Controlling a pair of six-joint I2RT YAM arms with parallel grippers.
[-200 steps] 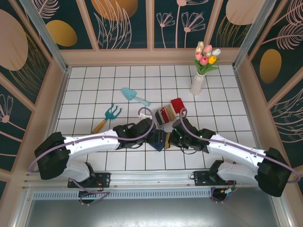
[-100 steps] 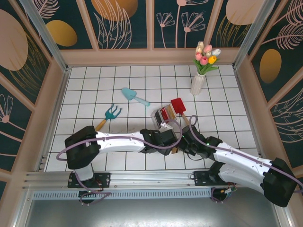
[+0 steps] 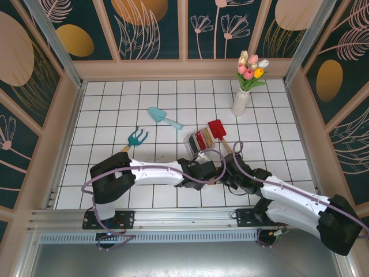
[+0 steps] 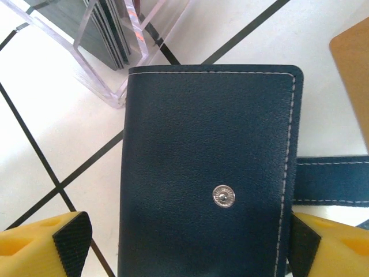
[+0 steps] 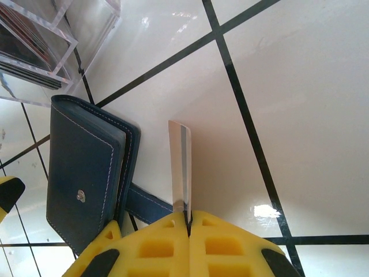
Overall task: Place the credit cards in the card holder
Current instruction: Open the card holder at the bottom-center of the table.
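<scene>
White-stitched navy card holder (image 4: 190,150), silver snap (image 4: 223,196); tan credit card (image 4: 353,69); yellow fingers (image 5: 150,245); white table (image 5: 300,86), black grid.

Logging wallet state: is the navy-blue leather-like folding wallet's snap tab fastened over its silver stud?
No: the silver stud sits bare on the navy-blue wallet, the snap tab lying loose.

Just beyond card holder (image 4: 207,173), clear rack (image 4: 109,52) obstructs
</scene>
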